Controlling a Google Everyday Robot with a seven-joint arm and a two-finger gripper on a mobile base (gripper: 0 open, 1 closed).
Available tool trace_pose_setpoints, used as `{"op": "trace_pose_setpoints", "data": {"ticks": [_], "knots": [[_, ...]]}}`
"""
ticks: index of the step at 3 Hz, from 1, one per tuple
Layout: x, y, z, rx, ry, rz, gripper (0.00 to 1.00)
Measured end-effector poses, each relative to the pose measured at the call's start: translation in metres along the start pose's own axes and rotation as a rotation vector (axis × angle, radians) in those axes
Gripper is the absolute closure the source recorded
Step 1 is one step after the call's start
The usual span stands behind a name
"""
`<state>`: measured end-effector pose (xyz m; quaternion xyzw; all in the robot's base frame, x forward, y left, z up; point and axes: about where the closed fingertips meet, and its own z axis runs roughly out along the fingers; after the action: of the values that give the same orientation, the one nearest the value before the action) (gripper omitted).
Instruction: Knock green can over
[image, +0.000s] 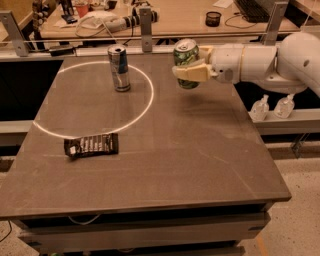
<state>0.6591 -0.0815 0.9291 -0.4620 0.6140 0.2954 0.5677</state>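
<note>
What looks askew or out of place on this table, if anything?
The green can, at the far right of the table, leans with its top tipped left, clasped in the gripper. That looks odd beside the silver-and-blue can, which stands upright, and the dark wrapper, lying flat.

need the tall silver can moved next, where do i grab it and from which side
Round its middle, from the right: the silver can stands upright, its sides straight. The gripper, further right, is closed around the green can.

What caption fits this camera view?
Gripper at the tilted green can, far side of table; slim silver-blue can upright.
</note>
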Motion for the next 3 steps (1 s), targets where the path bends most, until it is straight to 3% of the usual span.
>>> {"op": "trace_pose_setpoints", "data": {"ticks": [1, 2, 3], "knots": [[-0.031, -0.001, -0.004, -0.060, 0.202, -0.064, 1.00], [-0.027, -0.016, -0.022, -0.083, 0.428, -0.079, 1.00], [0.000, -0.016, -0.043, -0.140, 0.661, -0.088, 1.00]]}}
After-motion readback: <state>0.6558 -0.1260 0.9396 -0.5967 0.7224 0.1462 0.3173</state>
